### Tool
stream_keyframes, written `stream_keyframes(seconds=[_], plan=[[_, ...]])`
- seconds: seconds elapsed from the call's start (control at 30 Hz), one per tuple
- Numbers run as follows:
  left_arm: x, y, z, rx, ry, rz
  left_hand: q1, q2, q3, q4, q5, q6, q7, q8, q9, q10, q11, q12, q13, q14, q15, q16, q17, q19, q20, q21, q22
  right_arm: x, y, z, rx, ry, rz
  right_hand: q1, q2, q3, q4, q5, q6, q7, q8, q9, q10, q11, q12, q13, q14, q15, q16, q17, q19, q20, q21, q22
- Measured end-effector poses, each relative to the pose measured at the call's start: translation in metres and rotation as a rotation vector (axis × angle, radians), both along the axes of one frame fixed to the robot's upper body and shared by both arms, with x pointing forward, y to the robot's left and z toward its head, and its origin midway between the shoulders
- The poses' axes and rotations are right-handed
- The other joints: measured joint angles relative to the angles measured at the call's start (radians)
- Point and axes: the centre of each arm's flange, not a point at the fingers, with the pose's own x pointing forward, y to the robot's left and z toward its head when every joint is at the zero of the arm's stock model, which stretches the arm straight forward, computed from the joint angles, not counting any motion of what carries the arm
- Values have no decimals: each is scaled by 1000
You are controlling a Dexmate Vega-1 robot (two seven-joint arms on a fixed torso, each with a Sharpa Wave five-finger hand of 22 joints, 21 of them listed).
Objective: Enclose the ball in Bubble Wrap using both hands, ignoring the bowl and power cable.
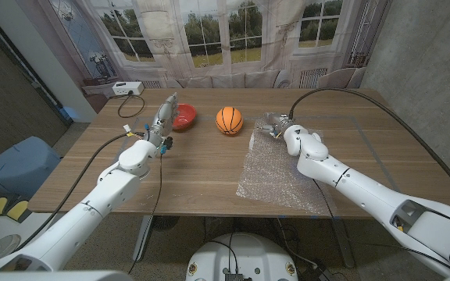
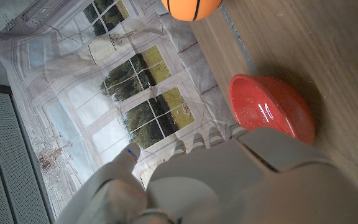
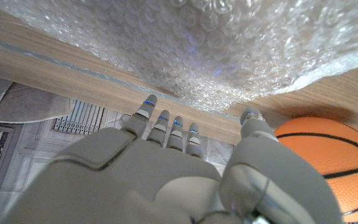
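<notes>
An orange ball with black lines stands at the table's far middle. To its right a clear Bubble Wrap sheet lies flat, reaching toward the near edge. My right hand hovers at the sheet's far edge, just right of the ball, with its fingers spread and nothing in them. In the right wrist view its fingertips reach over the Bubble Wrap rim, with the ball beside the thumb. My left hand stands left of the ball, next to the bowl, fingers apart and holding nothing.
A red bowl sits left of the ball; it also appears in the left wrist view as the bowl beyond my left hand. A white power strip with a black cable lies at the far left corner.
</notes>
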Motion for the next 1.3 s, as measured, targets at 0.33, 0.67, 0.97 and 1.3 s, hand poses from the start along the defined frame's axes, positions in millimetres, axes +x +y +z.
stream_keyframes(seconds=[0.33,0.67,0.97,1.3], plan=[[4,-2,4,5,1,-5,0,0,0,0,0,0,0,0,0,0,0,-4,0,0,-7,0,0,-1,-1,0,0,4,1,-6,-69,-4,-40,75,9,9,-17,15,86,-30,23,0,77,-9,31,10,98,-27,48,27,76,-12,18,8],[8,-6,7,10,1,-16,0,0,-8,0,0,0,0,0,0,0,0,-8,0,0,-7,0,0,-4,-15,-4,5,8,-3,-11,-112,-53,-78,312,-1,9,-37,57,306,-12,47,5,304,-35,175,65,357,-40,245,180,259,-54,85,20],[12,-9,10,13,1,-21,0,0,-8,0,4,0,0,0,0,0,0,-8,0,-1,-17,0,0,0,-22,-4,5,8,-7,-19,-122,-193,-68,631,34,-37,-29,77,671,-5,113,23,570,-66,409,172,584,-62,541,470,395,-106,170,37],[14,-11,11,18,6,-22,0,0,-12,4,4,-4,-4,0,0,0,0,-8,0,0,-18,0,0,2,-30,-4,4,3,-19,-22,-43,-344,-21,657,78,-17,6,57,840,0,173,27,670,-70,482,204,656,-73,528,487,395,-106,194,42]])
